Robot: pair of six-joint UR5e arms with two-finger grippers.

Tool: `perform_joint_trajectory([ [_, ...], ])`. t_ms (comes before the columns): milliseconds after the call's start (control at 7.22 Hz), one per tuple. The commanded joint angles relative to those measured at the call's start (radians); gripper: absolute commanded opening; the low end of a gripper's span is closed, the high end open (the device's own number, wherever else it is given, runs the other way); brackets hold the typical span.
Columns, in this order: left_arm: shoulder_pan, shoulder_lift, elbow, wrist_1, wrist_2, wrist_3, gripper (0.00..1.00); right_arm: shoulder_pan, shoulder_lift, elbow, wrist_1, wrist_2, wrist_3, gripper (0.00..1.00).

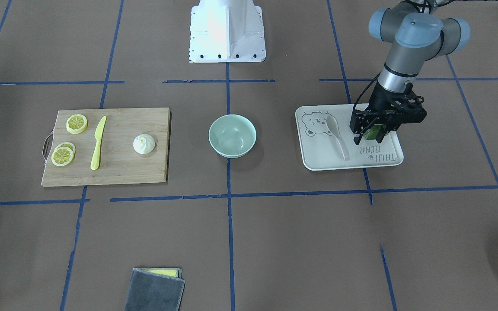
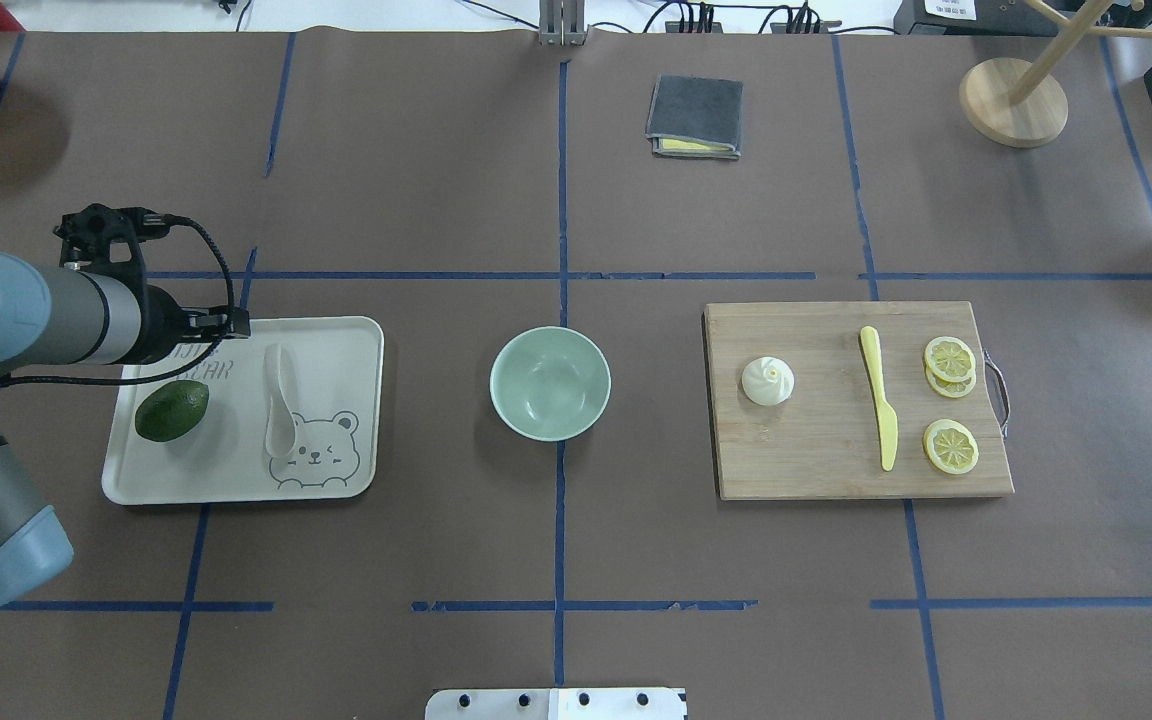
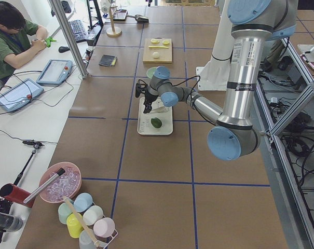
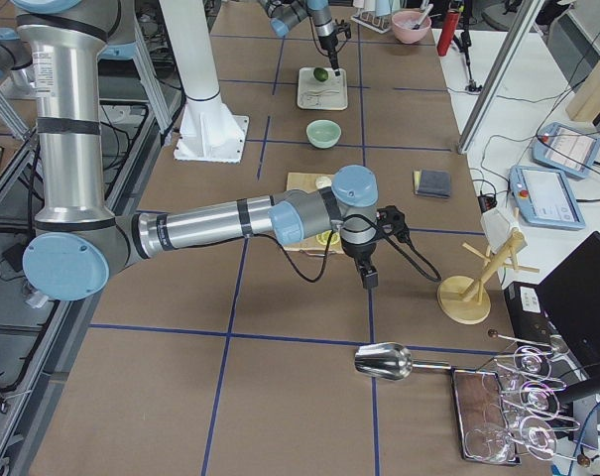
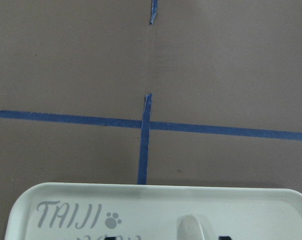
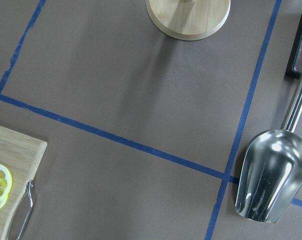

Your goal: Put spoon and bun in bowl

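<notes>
The pale spoon (image 1: 337,136) lies on the bear tray (image 1: 318,163), scoop toward the bear drawing; it also shows in the overhead view (image 2: 279,400). My left gripper (image 1: 368,139) hangs open and empty over the tray's lettered end. The spoon's handle tip (image 5: 191,227) shows between its fingertips (image 5: 223,237). The white bun (image 2: 768,381) sits on the cutting board (image 2: 816,465). The mint-green bowl (image 2: 549,383) stands empty at the table's middle. My right gripper (image 4: 368,276) hovers beyond the board's end and shows only in the right side view, empty, but I cannot tell whether it is open or closed.
A green avocado (image 2: 171,410) lies on the tray beside the spoon. A yellow knife (image 2: 879,400) and lemon slices (image 2: 950,360) share the board. A grey cloth (image 2: 695,117), a wooden stand (image 2: 1013,100) and a metal scoop (image 6: 270,175) lie farther out.
</notes>
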Motion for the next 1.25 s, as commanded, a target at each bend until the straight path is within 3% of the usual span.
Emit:
perform_joint_trajectory([
  [0, 0.051, -0.057, 0.070, 0.042, 0.061, -0.018, 0.68, 0.000, -0.002, 0.001, 0.000, 0.000, 0.001, 1.00],
  [692, 0.119, -0.080, 0.087, 0.042, 0.064, -0.024, 0.67, 0.000, -0.002, -0.006, 0.000, 0.000, 0.001, 1.00],
  [831, 0.119, -0.080, 0.089, 0.042, 0.064, -0.024, 0.63, 0.000, -0.002, -0.006, 0.000, 0.000, 0.000, 1.00],
  [969, 0.119, -0.081, 0.087, 0.042, 0.064, -0.023, 0.51, 0.000, -0.002, -0.007, 0.000, 0.000, 0.001, 1.00],
  [1108, 0.119, -0.084, 0.089, 0.042, 0.063, -0.021, 0.46, 0.000, -0.002, -0.004, -0.001, 0.000, 0.001, 1.00],
])
